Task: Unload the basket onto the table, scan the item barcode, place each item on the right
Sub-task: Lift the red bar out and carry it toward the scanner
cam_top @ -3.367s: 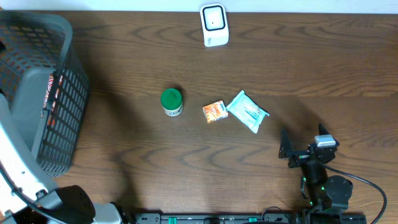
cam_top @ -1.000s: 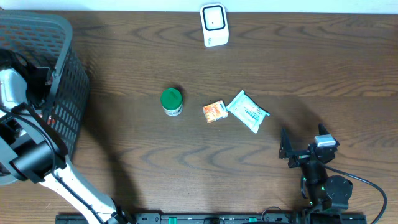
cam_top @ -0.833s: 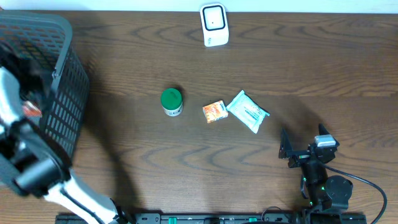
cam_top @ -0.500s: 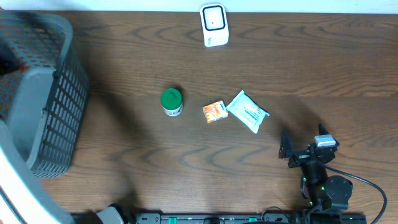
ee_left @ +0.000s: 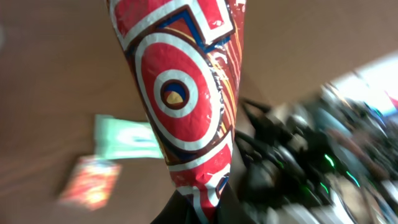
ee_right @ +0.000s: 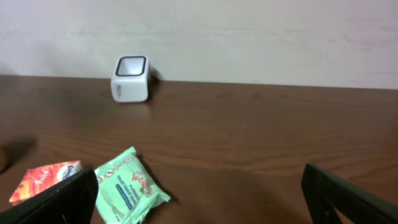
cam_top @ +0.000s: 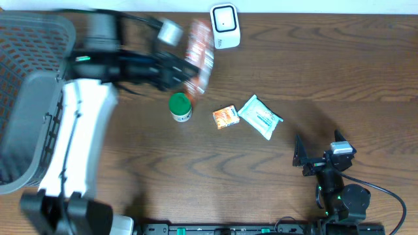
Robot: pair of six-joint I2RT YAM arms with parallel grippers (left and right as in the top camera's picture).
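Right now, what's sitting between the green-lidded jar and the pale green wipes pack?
Only a small orange sachet lies between the green-lidded jar and the wipes pack. The overhead view shows it plainly.

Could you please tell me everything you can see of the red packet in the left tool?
The red packet is a glossy, crinkled, foil-like pouch printed with white and dark blue rings around a small yellow-centred bullseye. The left tool is shut on it partway along, and it widens away from there. It is held in the air over the table, touching nothing else, beside the white barcode scanner and near the green-lidded jar. From overhead it looks blurred; no barcode shows.
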